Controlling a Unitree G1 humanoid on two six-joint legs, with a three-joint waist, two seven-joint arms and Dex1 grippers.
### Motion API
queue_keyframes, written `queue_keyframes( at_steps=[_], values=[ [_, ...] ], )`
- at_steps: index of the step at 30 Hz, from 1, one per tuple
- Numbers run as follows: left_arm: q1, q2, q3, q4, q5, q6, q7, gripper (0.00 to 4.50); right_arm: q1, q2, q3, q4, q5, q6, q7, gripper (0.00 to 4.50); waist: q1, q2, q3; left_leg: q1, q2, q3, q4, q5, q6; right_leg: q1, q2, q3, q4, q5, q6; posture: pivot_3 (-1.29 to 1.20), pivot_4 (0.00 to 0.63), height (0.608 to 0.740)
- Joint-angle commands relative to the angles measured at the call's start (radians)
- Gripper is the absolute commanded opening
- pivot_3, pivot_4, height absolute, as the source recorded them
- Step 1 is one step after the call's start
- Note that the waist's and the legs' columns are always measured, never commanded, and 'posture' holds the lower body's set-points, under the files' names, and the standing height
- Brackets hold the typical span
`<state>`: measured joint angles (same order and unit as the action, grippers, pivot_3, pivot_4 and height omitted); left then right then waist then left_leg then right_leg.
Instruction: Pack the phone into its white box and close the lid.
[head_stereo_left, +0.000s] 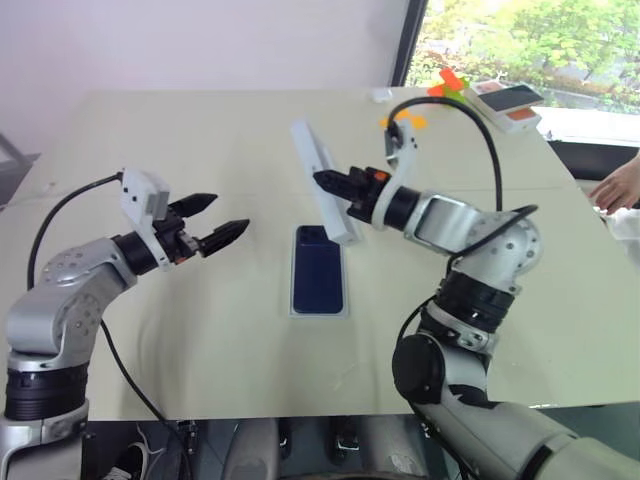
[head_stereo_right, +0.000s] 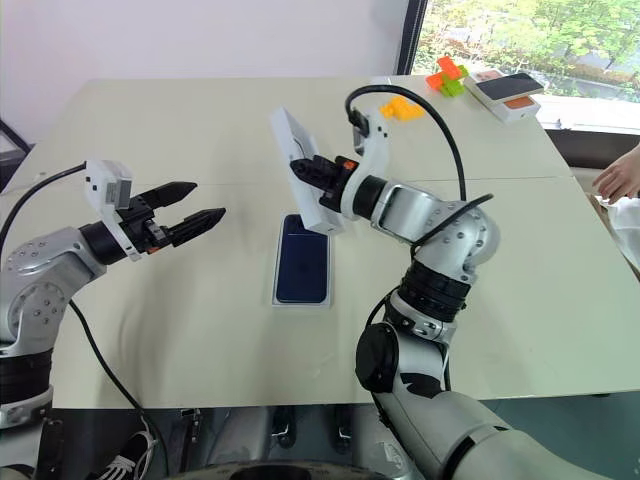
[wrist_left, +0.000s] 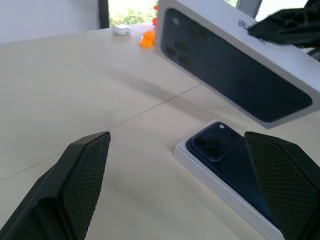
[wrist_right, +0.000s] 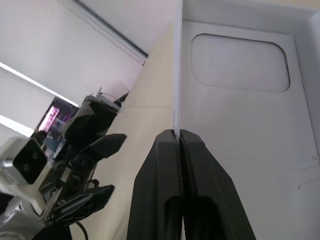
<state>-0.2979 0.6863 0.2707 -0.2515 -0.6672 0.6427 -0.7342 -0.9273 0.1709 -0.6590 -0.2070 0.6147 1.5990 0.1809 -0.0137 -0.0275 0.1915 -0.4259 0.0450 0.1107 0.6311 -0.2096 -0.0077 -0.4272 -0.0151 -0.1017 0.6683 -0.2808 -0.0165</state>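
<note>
The dark blue phone (head_stereo_left: 318, 270) lies face down in the shallow white box (head_stereo_left: 293, 312) at the middle of the table, its camera cluster (wrist_left: 212, 142) at the far end. Just above the box's far end, the lid (head_stereo_left: 322, 175) hangs tilted on edge. Its printed top (wrist_left: 235, 75) faces left and its plain white inside (wrist_right: 240, 115) faces right. My right gripper (head_stereo_left: 325, 183) is shut on the lid's side wall (wrist_right: 177, 75). To the left of the box, my left gripper (head_stereo_left: 225, 215) hovers open and empty, pointing toward the phone.
A box with an orange and dark print (head_stereo_left: 510, 103) sits at the far right corner, with orange and green pieces (head_stereo_left: 445, 85) and a small white object (head_stereo_left: 381, 95) nearby. A person's hand (head_stereo_left: 618, 187) rests at the table's right edge.
</note>
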Motion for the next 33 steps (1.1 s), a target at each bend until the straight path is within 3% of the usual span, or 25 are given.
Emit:
queue_keyframes(
  at_steps=[1, 10, 23, 28, 33],
  values=[
    [0.001, 0.005, 0.038, -0.037, -0.027, -0.003, 0.003, 4.50, -0.033, 0.124, -0.025, -0.006, 0.061, 0.015, -0.030, 0.03, -0.002, 0.000, 0.000, 0.000, 0.000, 0.000, 0.000, 0.000, 0.000, 0.000, 0.000, 0.000, 0.000, 0.000, 0.000, 0.00, 0.150, 0.737],
    [0.020, 0.000, 0.052, -0.059, -0.057, 0.013, 0.024, 4.50, 0.008, 0.169, -0.001, 0.020, 0.189, 0.015, -0.137, 0.03, -0.007, 0.000, 0.000, 0.001, 0.001, 0.000, -0.002, 0.000, 0.000, -0.001, 0.002, 0.000, 0.001, 0.000, 0.000, 0.00, 0.150, 0.737],
    [0.017, -0.006, 0.039, -0.061, -0.070, 0.014, 0.039, 4.50, -0.029, 0.184, -0.104, 0.107, 0.291, 0.009, -0.258, 0.03, -0.005, 0.000, 0.000, 0.000, 0.001, 0.000, -0.001, 0.000, 0.000, -0.001, 0.001, 0.000, 0.001, 0.000, 0.000, 0.00, 0.150, 0.737],
    [0.017, -0.007, 0.037, -0.060, -0.071, 0.017, 0.036, 4.50, -0.057, 0.221, -0.173, 0.155, 0.400, -0.033, -0.368, 0.03, -0.005, 0.000, 0.000, 0.000, 0.001, 0.000, -0.001, 0.000, 0.000, -0.001, 0.002, 0.000, 0.001, 0.000, 0.000, 0.00, 0.150, 0.737],
    [0.016, -0.009, 0.036, -0.061, -0.072, 0.018, 0.037, 4.50, -0.041, 0.215, -0.149, 0.201, 0.555, -0.095, -0.482, 0.03, -0.006, 0.000, 0.000, 0.000, 0.001, 0.000, -0.001, 0.000, 0.000, -0.001, 0.002, 0.000, 0.001, -0.001, 0.001, 0.00, 0.150, 0.737]
  ],
)
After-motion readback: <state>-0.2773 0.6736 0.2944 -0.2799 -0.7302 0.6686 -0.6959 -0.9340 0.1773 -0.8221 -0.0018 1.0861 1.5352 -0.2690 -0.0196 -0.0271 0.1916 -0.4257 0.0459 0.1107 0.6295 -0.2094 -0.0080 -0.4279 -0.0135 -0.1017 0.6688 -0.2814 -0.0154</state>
